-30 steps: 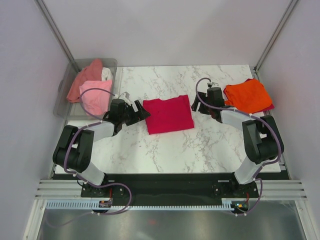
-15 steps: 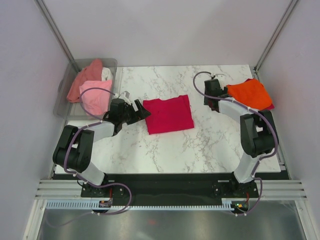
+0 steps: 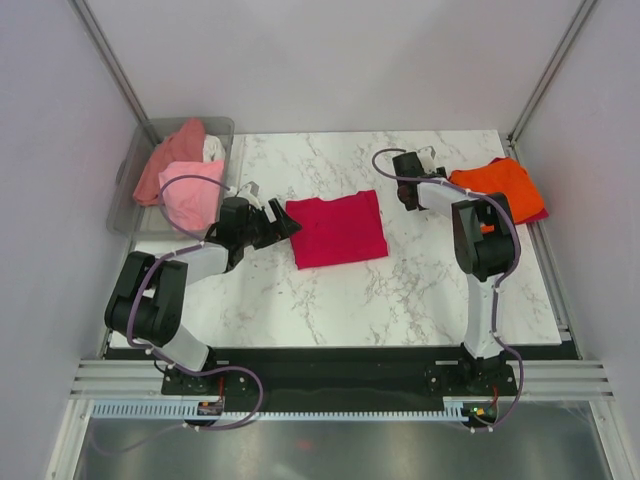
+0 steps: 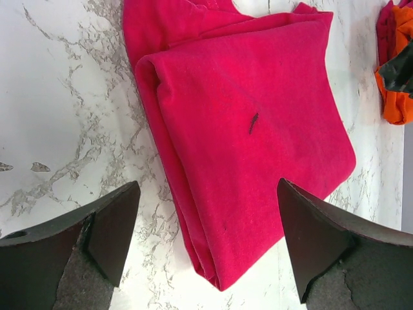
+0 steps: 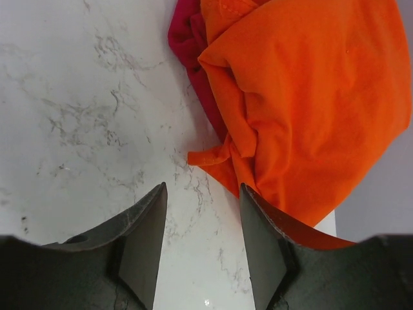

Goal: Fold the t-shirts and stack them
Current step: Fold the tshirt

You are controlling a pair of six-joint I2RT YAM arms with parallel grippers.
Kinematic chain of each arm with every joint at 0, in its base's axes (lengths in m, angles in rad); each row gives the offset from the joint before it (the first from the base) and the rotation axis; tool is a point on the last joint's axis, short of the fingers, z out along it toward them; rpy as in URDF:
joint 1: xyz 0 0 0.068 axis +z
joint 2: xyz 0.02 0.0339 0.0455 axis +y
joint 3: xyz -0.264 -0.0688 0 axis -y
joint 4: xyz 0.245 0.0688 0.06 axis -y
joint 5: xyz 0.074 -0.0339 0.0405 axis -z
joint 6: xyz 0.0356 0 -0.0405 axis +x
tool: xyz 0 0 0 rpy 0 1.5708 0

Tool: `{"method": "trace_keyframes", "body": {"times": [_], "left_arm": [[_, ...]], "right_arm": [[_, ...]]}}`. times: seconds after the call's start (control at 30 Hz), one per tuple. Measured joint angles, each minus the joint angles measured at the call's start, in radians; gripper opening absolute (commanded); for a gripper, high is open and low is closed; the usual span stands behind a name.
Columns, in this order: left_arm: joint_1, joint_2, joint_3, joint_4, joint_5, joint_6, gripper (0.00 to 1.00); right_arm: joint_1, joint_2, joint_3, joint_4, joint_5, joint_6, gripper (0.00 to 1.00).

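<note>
The left claw stands wide open and holds nothing. Its two dark fingers sit low over the marble at the left edge of the folded crimson t-shirt. From the left wrist view that edge lies in the gap between them, though whether either finger touches the cloth cannot be told.

The right claw is to the right of the crimson t-shirt and further back. Its jaws are partly open with only bare marble between them, so it grips nothing. One finger lies just at the edge of the orange t-shirt; contact cannot be told. A dark red garment shows from under the orange one.

The crimson t-shirt lies flat near the middle of the white marble table. Left of it, at the back corner, a clear grey bin holds a salmon t-shirt, a light pink t-shirt and a white t-shirt. Pale walls close in the table on three sides.
</note>
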State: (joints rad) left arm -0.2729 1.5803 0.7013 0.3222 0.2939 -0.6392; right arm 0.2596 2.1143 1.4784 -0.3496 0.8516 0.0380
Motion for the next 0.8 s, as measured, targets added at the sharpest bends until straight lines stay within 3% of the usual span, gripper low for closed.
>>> {"method": "trace_keyframes", "body": {"times": [0.33,0.4,0.5,0.53,0.67,0.8], "left_arm": [[0.000,0.000,0.000,0.000,-0.001,0.000,0.94],[0.000,0.000,0.000,0.000,-0.002,0.000,0.94],[0.000,0.000,0.000,0.000,-0.005,0.000,0.94],[0.000,0.000,0.000,0.000,-0.005,0.000,0.94],[0.000,0.000,0.000,-0.001,-0.005,0.000,0.94],[0.000,0.000,0.000,-0.002,-0.005,0.000,0.93]], "right_arm": [[-0.033,0.188,0.170,-0.055,0.125,-0.055,0.55],[-0.053,0.221,0.215,-0.063,0.147,-0.062,0.64],[-0.082,0.252,0.269,-0.074,0.184,-0.063,0.66],[-0.091,0.261,0.281,-0.078,0.192,-0.062,0.64],[-0.120,0.323,0.338,-0.084,0.223,-0.064,0.00],[-0.122,0.363,0.371,-0.108,0.285,-0.053,0.00]]}}
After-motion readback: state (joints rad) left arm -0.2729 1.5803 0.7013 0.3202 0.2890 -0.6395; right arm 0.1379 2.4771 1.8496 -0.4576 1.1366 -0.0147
